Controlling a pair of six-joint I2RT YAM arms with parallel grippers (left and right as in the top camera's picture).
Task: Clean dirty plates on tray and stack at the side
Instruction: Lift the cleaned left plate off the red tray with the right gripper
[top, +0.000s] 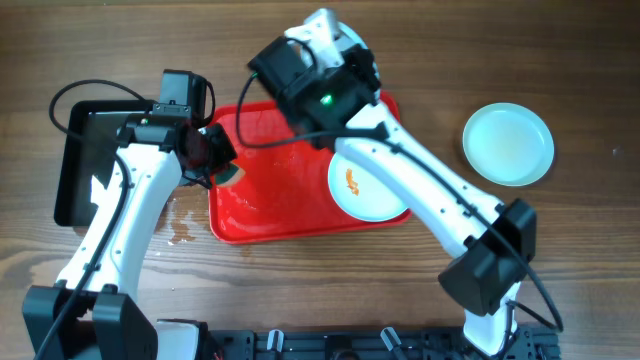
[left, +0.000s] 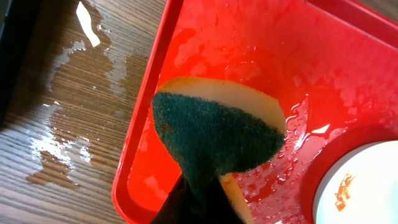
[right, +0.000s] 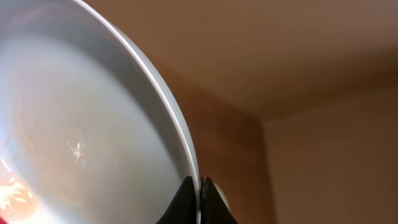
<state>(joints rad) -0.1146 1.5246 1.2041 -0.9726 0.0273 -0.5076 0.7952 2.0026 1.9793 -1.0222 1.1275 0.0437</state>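
Overhead view: no legible text, label, brand or number.
Left wrist view: nothing legible.
Right wrist view: nothing legible.

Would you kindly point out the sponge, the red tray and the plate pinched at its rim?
sponge (left: 211, 140): left wrist view, on its dark green scouring face.
red tray (top: 275, 205): overhead view, on its bare wet floor.
held plate (right: 93, 112): right wrist view, on its pale face.
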